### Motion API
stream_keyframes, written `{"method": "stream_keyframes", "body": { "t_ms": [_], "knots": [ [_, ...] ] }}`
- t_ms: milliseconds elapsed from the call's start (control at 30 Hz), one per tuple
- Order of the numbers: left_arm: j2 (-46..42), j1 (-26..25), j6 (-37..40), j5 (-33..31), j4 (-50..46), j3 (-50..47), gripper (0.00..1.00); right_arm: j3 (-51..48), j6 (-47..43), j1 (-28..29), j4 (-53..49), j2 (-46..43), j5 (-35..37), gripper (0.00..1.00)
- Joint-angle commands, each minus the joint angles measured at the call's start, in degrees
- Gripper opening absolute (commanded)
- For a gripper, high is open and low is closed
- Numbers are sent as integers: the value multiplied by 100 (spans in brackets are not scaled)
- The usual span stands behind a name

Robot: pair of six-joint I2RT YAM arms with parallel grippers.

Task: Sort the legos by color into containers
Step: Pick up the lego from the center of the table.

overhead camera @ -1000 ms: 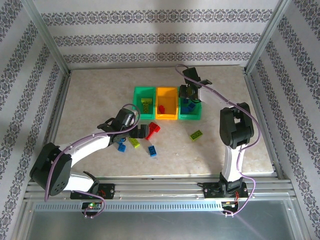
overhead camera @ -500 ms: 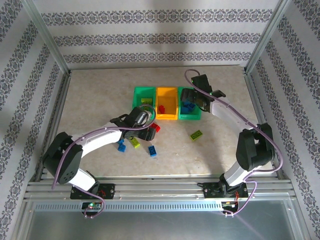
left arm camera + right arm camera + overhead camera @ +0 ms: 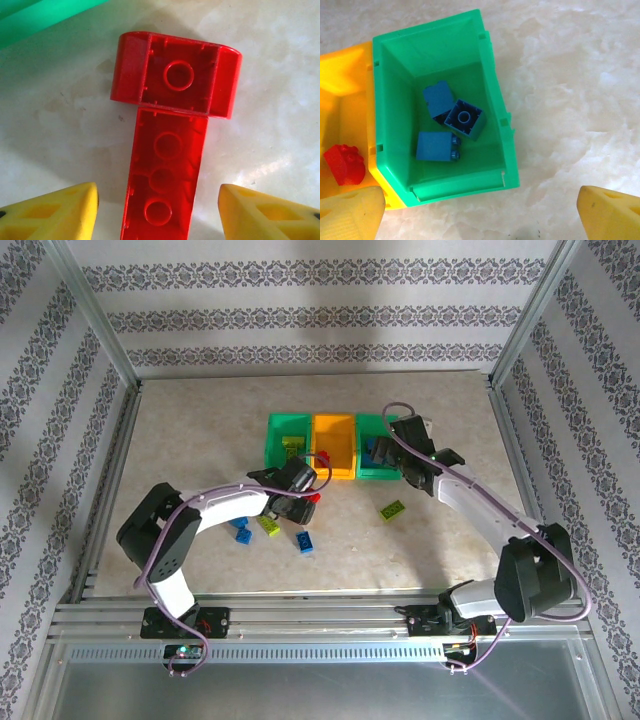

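Two red bricks (image 3: 172, 150) joined in a T lie hollow side up on the tabletop (image 3: 280, 100), directly under the left tool (image 3: 159, 212); the stem of the T runs lengthwise into the gap between the tool's fingers (image 3: 55, 212), and the crossbar sits at the far end, near the edge of a green bin (image 3: 30, 20); the tool is spread, one finger on each side of the stem, with bare tabletop showing between each finger and the brick; we judge that a squeeze across the stem's narrow width is what comes next; the left arm is much the nearer; the right tool (image 3: 480, 210) hangs spread and empty over the right-hand green bin (image 3: 492, 95), which holds three blue bricks (image 3: 452, 130); the orange bin (image 3: 333, 430), where we judge the T belongs, stands near, beyond the crossbar
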Motion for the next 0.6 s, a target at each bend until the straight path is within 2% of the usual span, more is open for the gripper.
{"method": "stream_keyframes", "body": {
  "t_ms": [0,233,433,567],
  "knots": [
    [220,-49,-43,-168,-233,217,61,-125,200,65,-9,-292,283,98],
    [453,-49,-95,-226,-272,316,50,-269,300,67,13,-505,387,98],
    [343,-49,-221,-147,-321,233,31,-337,348,67,4,-610,419,98],
    [5,-49,-310,-171,-399,177,29,-392,392,75,4,-701,400,98]
  ]
}}
